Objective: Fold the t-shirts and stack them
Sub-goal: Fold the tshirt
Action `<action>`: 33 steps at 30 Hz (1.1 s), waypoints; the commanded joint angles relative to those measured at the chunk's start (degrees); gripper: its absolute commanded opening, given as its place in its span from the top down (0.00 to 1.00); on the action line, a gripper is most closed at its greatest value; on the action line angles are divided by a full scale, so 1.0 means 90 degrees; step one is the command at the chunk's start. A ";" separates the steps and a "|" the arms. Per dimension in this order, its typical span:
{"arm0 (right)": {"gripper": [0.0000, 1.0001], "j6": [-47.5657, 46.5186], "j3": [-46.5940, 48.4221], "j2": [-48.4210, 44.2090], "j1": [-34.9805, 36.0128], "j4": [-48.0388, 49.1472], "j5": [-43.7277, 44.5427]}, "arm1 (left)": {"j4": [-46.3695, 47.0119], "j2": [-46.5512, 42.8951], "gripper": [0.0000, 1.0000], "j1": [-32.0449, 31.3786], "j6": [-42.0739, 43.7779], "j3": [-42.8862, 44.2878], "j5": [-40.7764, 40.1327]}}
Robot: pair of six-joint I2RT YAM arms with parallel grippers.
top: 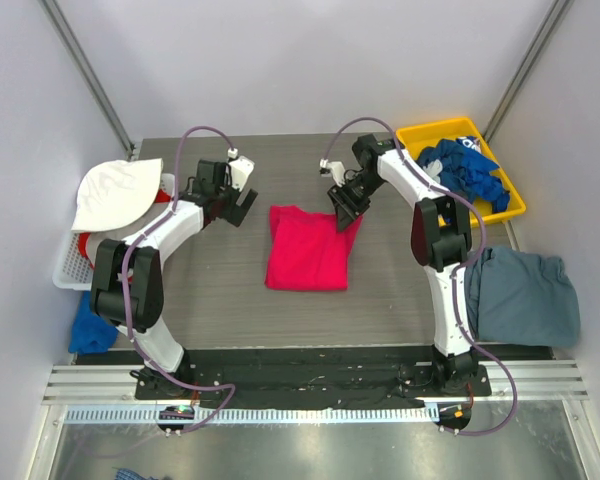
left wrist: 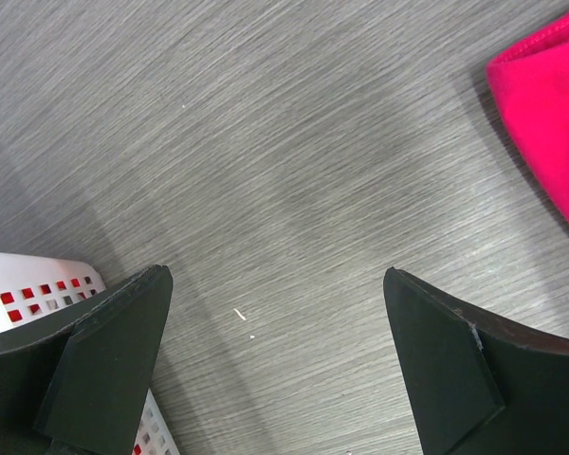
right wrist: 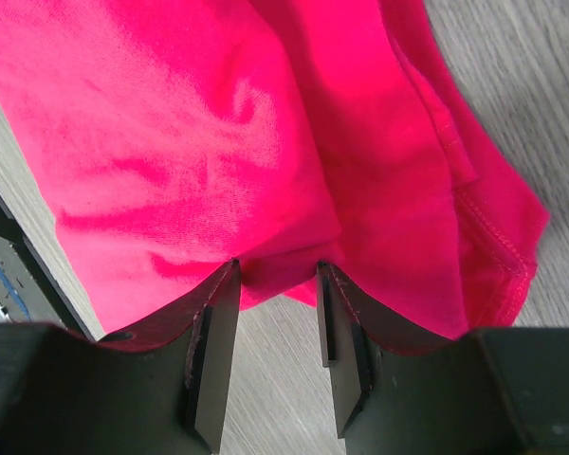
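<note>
Task in its early-to-middle stage. The bright pink-red cotton t-shirt lies at the centre of the grey wood-grain surface, already doubled into a rough rectangle, with its far right corner spread loose. The right hand is poised part open at the hem at that corner, and the right wrist view shows the cloth loose between the two black fingers. The left hand is released, its jaws wide apart above bare surface just left of the shirt, grasping nothing.

Judged done: the slate grey-blue t-shirt rests as a flat folded bundle at the near right, beside the right arm, well apart from the pink-red one. Judged left: the last fold of the pink-red shirt, its stacking, and all the crumpled royal blue t-shirts with white print, heaped in the yellow plastic tray at the far right.

Counts: one pink-red shirt; one grey-blue shirt; one blue heap, probably two or more shirts, though the tangle hides the number; one tray; two hands; one white slotted basket at the left edge
</note>
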 commanded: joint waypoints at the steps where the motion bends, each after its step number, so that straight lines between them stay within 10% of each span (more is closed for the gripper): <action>1: 0.54 -0.0160 0.0331 -0.0040 -0.0003 -0.0132 -0.0164 | 0.0059 -0.0042 0.01 -0.0029 0.0095 -0.0037 0.0082; 33: 0.52 -0.0297 0.0654 0.0126 -0.0022 -0.0366 -0.0066 | 0.0049 -0.0032 0.00 -0.0029 0.0144 -0.0017 0.0082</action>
